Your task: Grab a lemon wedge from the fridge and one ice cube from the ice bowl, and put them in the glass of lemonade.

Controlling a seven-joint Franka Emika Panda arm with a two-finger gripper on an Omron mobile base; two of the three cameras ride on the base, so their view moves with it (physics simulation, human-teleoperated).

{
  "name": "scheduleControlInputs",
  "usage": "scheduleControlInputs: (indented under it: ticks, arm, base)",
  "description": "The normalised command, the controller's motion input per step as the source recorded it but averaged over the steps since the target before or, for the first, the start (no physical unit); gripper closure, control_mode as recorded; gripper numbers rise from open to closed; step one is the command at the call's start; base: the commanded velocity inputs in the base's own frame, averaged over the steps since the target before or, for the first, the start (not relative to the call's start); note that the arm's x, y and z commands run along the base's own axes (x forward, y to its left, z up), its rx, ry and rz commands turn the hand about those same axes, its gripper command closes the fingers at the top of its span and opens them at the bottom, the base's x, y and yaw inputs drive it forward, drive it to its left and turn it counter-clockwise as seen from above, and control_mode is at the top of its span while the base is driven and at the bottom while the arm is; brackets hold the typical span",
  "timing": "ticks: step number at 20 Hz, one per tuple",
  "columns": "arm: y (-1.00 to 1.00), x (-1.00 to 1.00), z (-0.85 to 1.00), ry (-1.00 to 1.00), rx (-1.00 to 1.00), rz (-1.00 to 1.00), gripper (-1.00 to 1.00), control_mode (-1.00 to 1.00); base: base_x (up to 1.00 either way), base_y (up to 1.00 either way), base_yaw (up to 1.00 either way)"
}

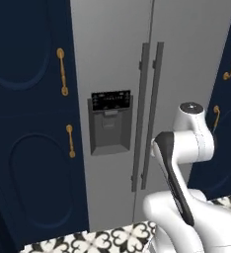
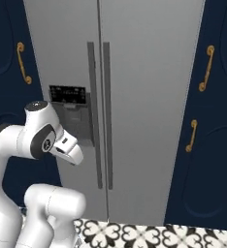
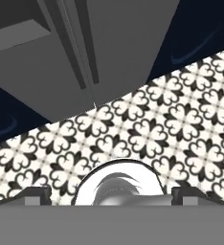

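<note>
We see the white arm folded up in front of the fridge (image 1: 117, 99). In the left base view its elbow rises at the lower right, with a round dark-capped joint at the top and a dark-lined link sloping down toward the base. In the right base view the same arm stands at the lower left, its upper joint level with the dispenser recess (image 2: 74, 114) and a short white segment pointing down and to the right.

The hand camera looks down at the floor (image 3: 181, 124), so the wrist is tipped downward. The tool (image 3: 112, 195) shows as two small dark tips at the bottom corners of that view, set well apart with nothing between them, so we read it as released and empty.

The fridge has two grey steel doors, both closed, and two long dark vertical handles (image 1: 149, 113) side by side along the middle seam. One black-panelled dispenser recess sits in the left door. Navy cabinets (image 1: 28, 123) flank the fridge on both sides; we count two brass handles (image 1: 62, 71) on the left in the left base view, and two on the right in the right base view.

The floor is tiled in a black-and-white floral pattern and meets the foot of the fridge and the cabinets.
</note>
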Motion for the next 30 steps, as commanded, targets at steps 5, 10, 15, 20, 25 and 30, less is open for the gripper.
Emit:
scheduleControlInputs:
  ticks: [5, 10, 15, 20, 25, 30]
  arm:
    - [0.00, 0.00, 0.00, 0.00, 0.00, 0.00, -1.00, 1.00]
    - [0.00, 0.00, 0.00, 0.00, 0.00, 0.00, -1.00, 1.00]
    - [0.00, 0.00, 0.00, 0.00, 0.00, 0.00, -1.00, 1.00]
    - [0.00, 0.00, 0.00, 0.00, 0.00, 0.00, -1.00, 1.00]
    - [0.00, 0.00, 0.00, 0.00, 0.00, 0.00, -1.00, 1.00]
    - [0.00, 0.00, 0.00, 0.00, 0.00, 0.00, -1.00, 1.00]
  base:
    - [-0.49, -0.07, 0.00]
    - [0.20, -0.23, 0.05]
    - [0.37, -0.18, 0.03]
    - [0.06, -0.39, 0.00]
    - [0.07, -0.27, 0.00]
    - [0.02, -0.06, 0.01]
